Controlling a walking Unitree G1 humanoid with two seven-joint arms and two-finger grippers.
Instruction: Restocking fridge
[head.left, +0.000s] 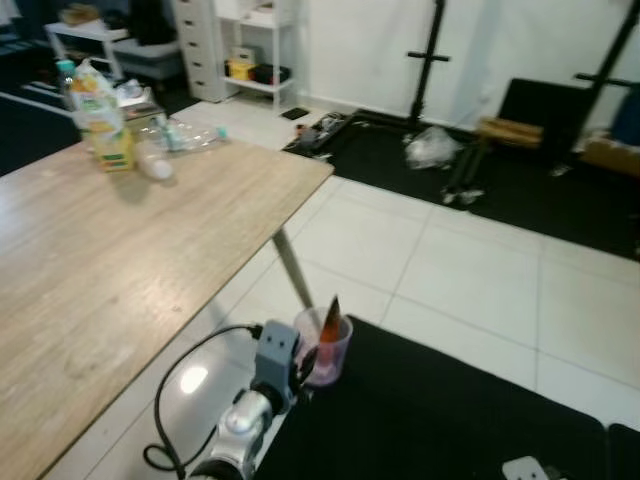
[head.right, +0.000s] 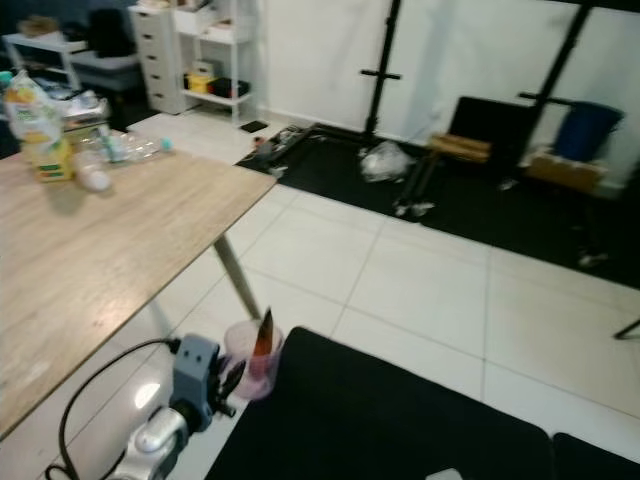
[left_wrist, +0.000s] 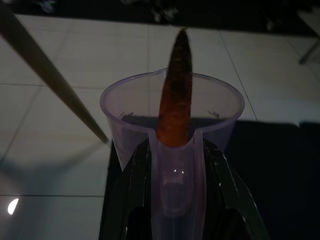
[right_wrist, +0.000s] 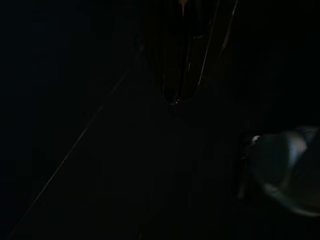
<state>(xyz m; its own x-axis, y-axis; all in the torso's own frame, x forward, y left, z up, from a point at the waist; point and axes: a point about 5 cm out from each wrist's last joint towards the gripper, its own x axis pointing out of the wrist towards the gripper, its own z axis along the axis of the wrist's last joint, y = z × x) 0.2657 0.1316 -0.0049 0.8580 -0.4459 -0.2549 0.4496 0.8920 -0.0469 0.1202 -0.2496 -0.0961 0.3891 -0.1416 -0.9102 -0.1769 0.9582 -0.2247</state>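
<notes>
Currently, carrying load:
table (head.left: 120, 260): pale wood-grain slab, thin metal leg; could clip it walking.
my left gripper (left_wrist: 176, 200): fingers clamped on cup, held low beside table.
cup (head.left: 325, 348): clear thin plastic, slick; may slip.
carrot (left_wrist: 176, 95): tapered, loose, upright; may tip out.
right gripper: dark, can't tell.

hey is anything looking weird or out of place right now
One oddity: the left gripper is shut on a clear measuring cup with a carrot standing upright in it, tip poking above the rim, an unusual way to carry a vegetable. On the wooden table, a juice carton stands among loose clutter.
</notes>
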